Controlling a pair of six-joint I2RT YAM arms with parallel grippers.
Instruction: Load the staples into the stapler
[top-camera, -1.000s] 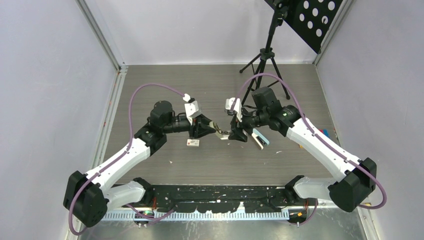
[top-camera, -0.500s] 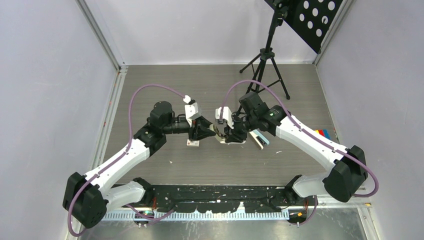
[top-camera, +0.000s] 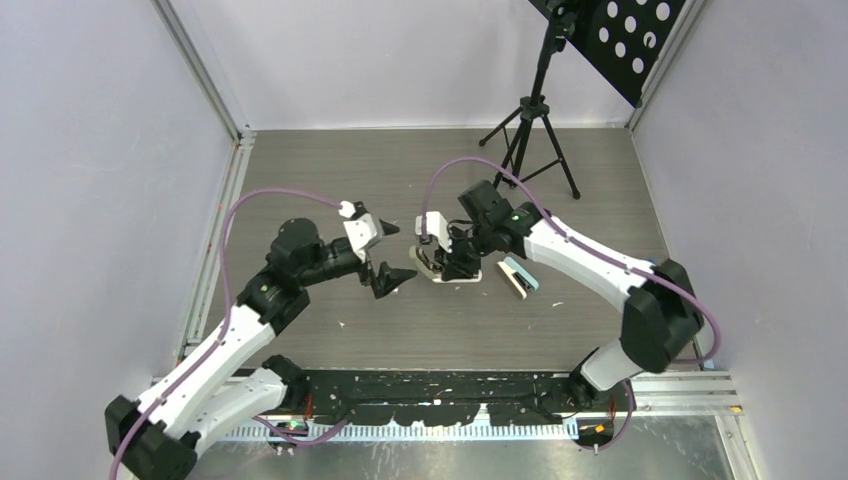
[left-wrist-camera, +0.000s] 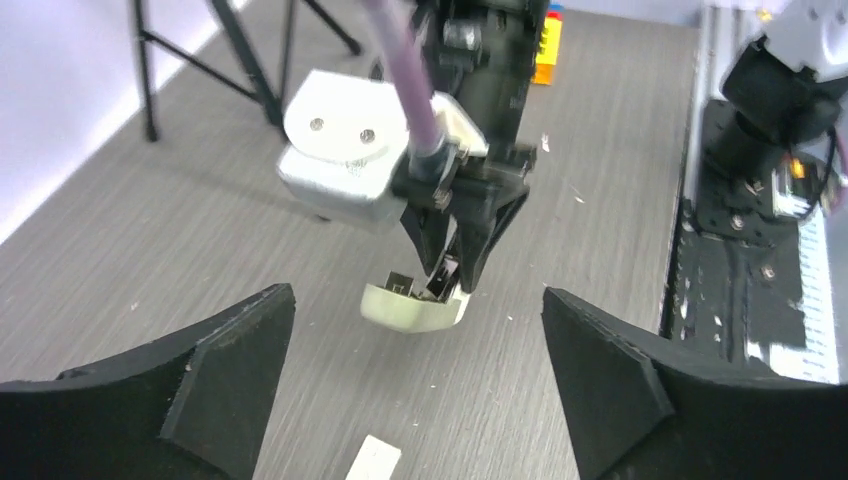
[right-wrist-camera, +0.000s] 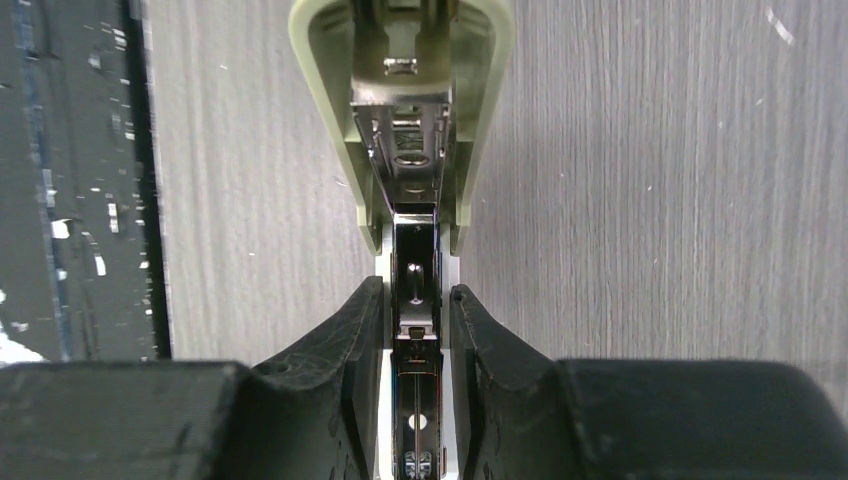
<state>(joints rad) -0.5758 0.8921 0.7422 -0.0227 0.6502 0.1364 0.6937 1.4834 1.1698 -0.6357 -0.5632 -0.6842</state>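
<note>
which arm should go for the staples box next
Left. The left gripper is open and empty, and the staples box lies on the table below it. The right gripper is clamped on the metal rail of the open stapler, so it is busy.

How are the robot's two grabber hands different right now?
The left gripper stands wide open; the right gripper is pinched narrow. The left gripper holds nothing; the right gripper clamps the pale green stapler by its metal rail. Both are black and face that stapler.

Black tripod (top-camera: 533, 105) at the back; perforated panel (top-camera: 620, 50) — top right.
</note>
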